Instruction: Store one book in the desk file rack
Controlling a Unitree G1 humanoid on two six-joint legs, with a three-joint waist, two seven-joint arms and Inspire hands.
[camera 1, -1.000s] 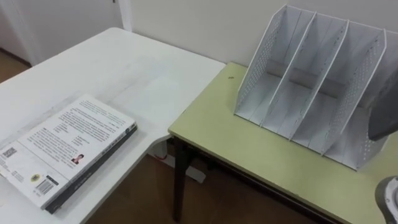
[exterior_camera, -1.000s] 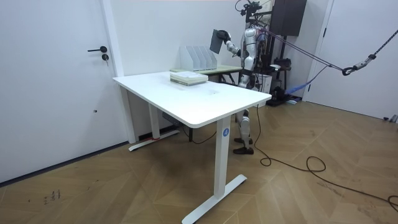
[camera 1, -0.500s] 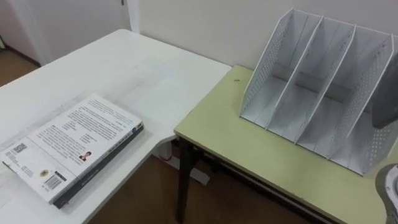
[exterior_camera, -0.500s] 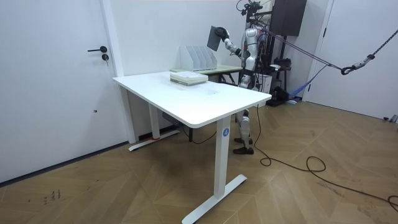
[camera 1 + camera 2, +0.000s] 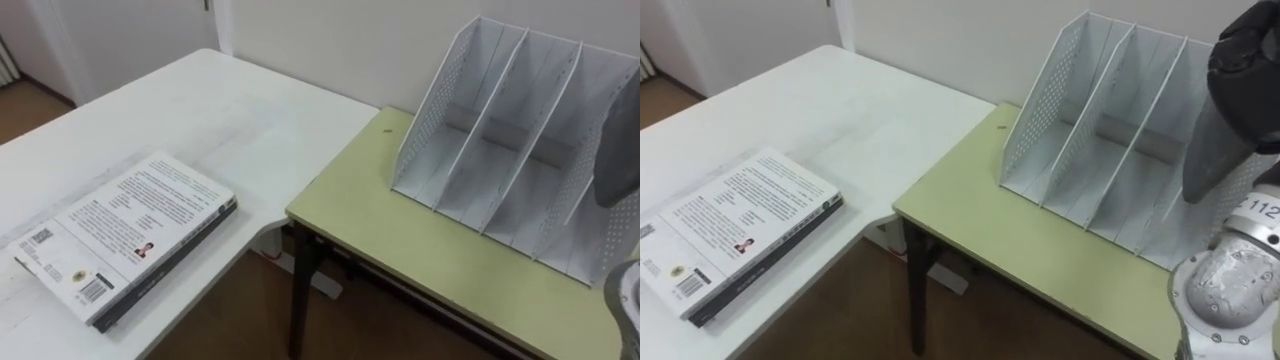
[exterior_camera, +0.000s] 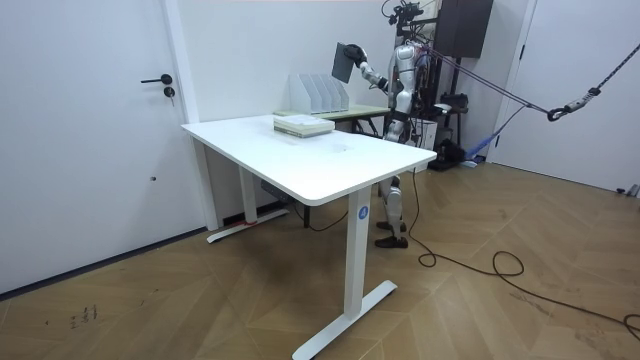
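Observation:
A white mesh file rack [image 5: 1087,120] with several slots stands on the green desk [image 5: 1020,245] against the wall. My right hand [image 5: 1251,48] is shut on a grey book [image 5: 1211,150], holding it upright above the rack's right end. In the room view the held book [image 6: 346,63] hangs just above the rack [image 6: 320,93], with me standing at the desk beside it. Its grey edge [image 5: 618,165] also shows at the right of the left eye view. Another white-covered book [image 5: 740,228] lies flat on the white table [image 5: 870,110] to the left.
The white table [image 6: 300,150] meets the green desk at a corner, with a gap to the floor between them. A wall runs close behind the rack. A white door [image 6: 100,130] is at the room view's left.
The eye view has shifted a little, so the camera moved. In the room view the held book has edged slightly up and toward the rack.

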